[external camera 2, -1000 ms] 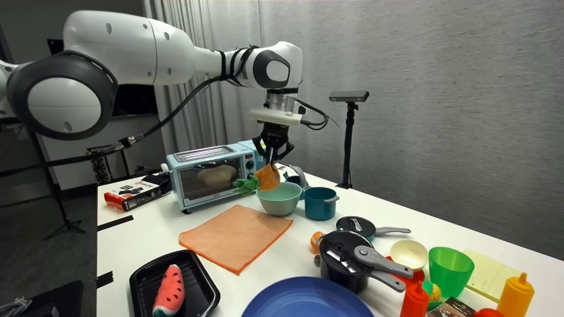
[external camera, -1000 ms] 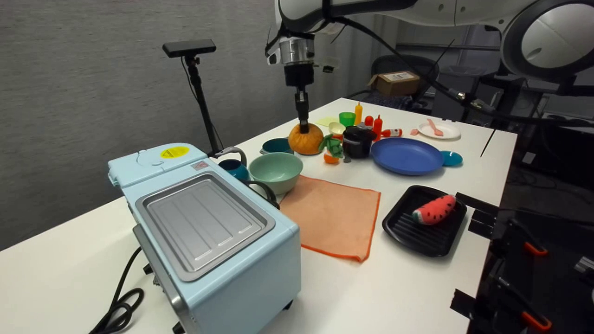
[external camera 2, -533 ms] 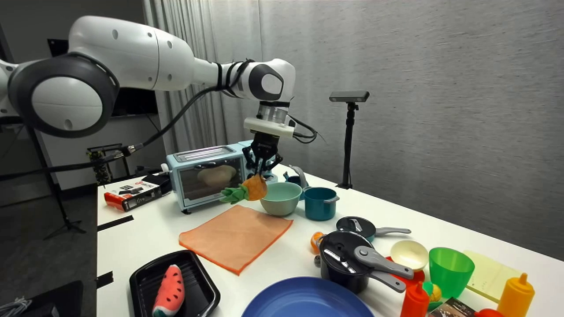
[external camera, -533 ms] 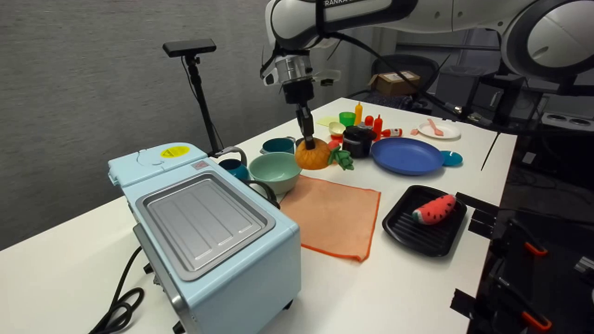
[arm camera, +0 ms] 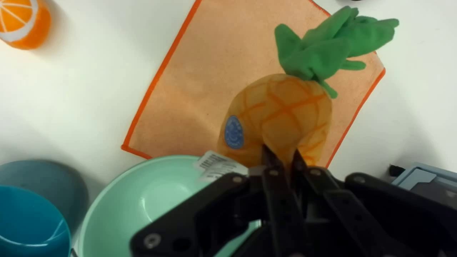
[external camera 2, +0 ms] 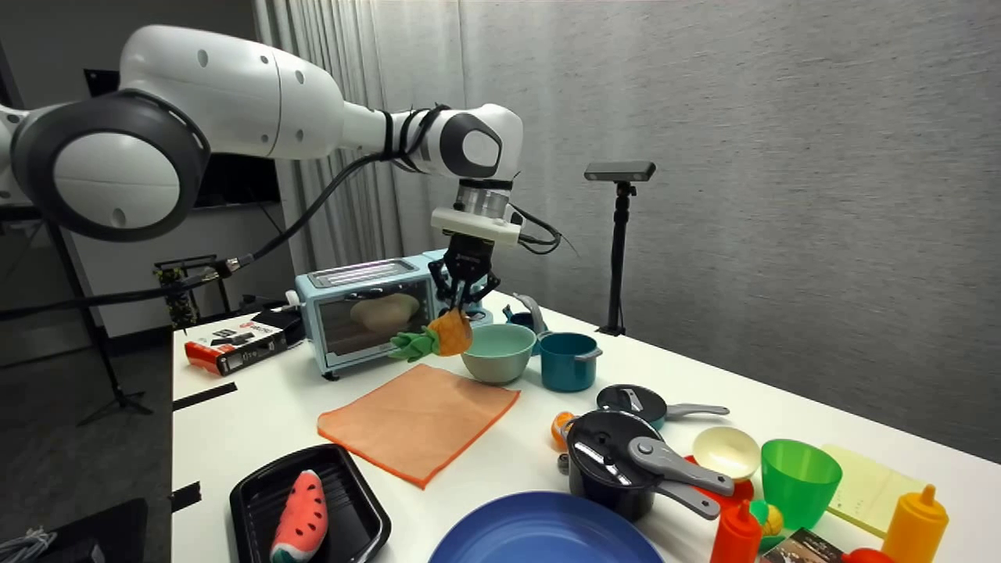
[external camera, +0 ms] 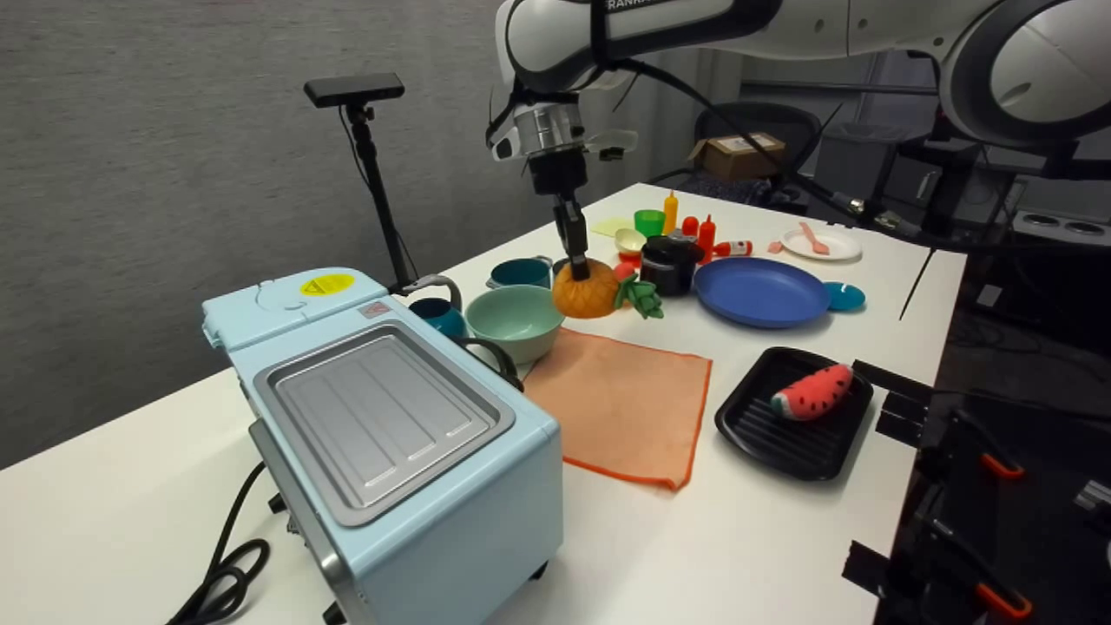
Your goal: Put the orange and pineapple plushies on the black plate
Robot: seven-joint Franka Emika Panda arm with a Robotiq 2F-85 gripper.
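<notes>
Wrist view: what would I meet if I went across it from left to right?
Toy orange → mint-green bowl → toy pineapple → corner of the light blue oven, at the right edge.

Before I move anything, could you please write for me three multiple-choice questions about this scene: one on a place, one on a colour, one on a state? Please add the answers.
1. Where does the melon lie?
A) in the green bowl
B) on the blue plate
C) on the black plate

2. What colour is the cloth?
A) orange
B) purple
C) black

3. How is the pincer?
A) open, holding nothing
B) shut on the pineapple
C) shut on the melon

1: C, both exterior views show the melon lying there.
2: A, its orange fabric shows in the wrist view.
3: B, the wrist view shows the pineapple pinched in it, and in both exterior views the pineapple hangs from it.
</notes>
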